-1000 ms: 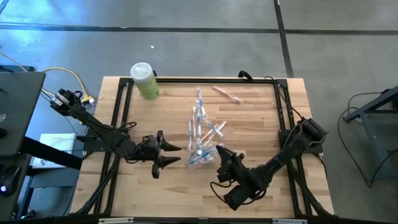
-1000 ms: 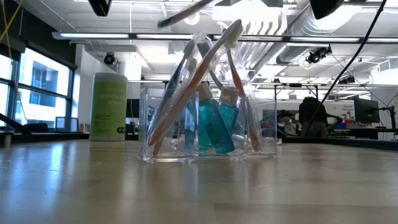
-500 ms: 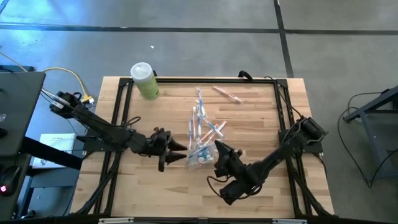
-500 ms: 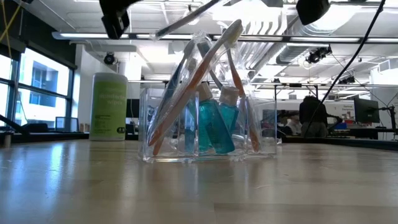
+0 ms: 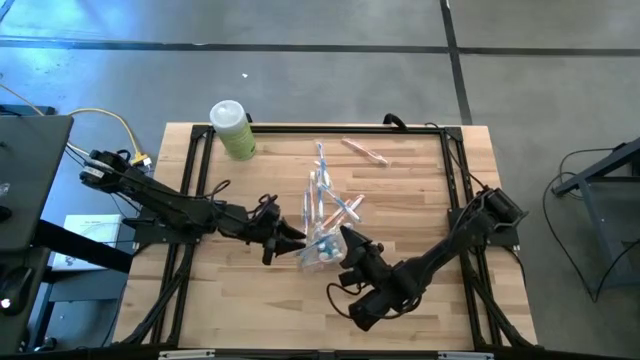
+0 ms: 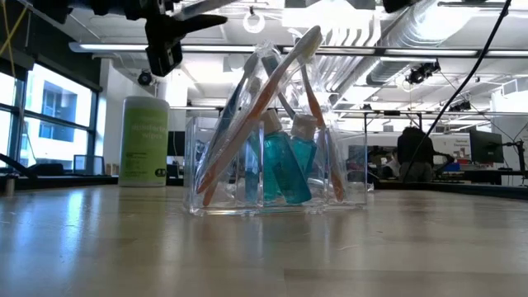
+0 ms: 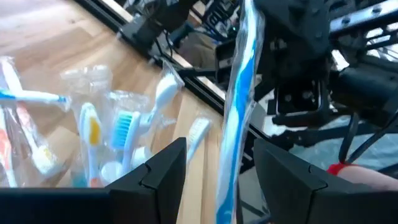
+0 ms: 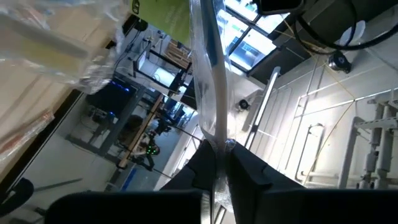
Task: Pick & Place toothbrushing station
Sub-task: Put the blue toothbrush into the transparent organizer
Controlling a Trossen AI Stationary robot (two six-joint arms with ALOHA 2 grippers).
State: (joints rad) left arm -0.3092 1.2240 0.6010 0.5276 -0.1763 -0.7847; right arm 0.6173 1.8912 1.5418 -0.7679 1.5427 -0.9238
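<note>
The clear holder (image 6: pixel 276 169) stands upright on the wooden worktop (image 5: pixel 410 180), near its middle, with teal bottles and orange- and blue-handled brushes (image 6: pixel 247 115) leaning in it; its walls are so see-through that in the high view its outline is hard to make out, and the compartments cannot be told apart. Just beyond it lies a loose pile of more wrapped brushes (image 5: pixel 322 195), and one orange brush (image 5: pixel 364 150) lies apart toward the far edge. The right end effector (image 5: pixel 347 240) is held well above the holder's height, to one side, and has its fingers pressed together on a wrapped brush (image 8: pixel 208 74), which stands up between them in the right wrist view; its tip is cut off by the frame. The left end effector (image 5: pixel 290 240) is also held above that height, toward the holder's other side, fingers (image 7: pixel 165 165) spread, with a blue wrapped brush (image 7: pixel 239 93) showing between them in the left wrist view; whether they touch it cannot be told. A green bottle (image 5: pixel 232 130) stands at the far left corner, well apart.
</note>
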